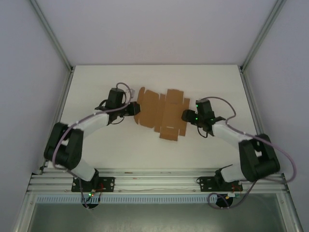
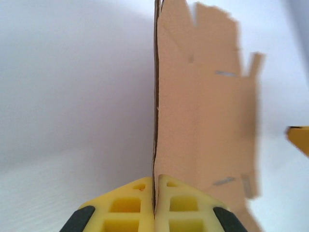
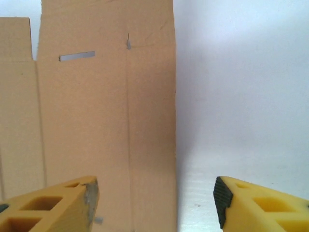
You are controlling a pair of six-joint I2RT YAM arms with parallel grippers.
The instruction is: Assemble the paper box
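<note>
1. I am viewing a white table that is carrying nothing besides the paper box. White walls are enclosing it on the left, right and far sides, with metal frame posts rising at the far corners.
2. A mounting rail is running along the near edge, with both arm bases bolted to it.
3. The paper box is an unfolded die-cut brown sheet over the middle of the table, flaps and tabs spread out, its left edge held up off the table. Bare table is lying open on its near and far sides.
4. The left gripper is sitting at the sheet's left edge. In the left wrist view its yellow fingers are pressed together, pinching that edge of the cardboard between them.
5. The right gripper is sitting at the sheet's right edge. In the right wrist view it is standing spread, gripping nothing: one finger is over the cardboard, the other over bare table, and the sheet's edge is running between them.
6. I cannot tell whether that finger is touching the sheet.
</note>
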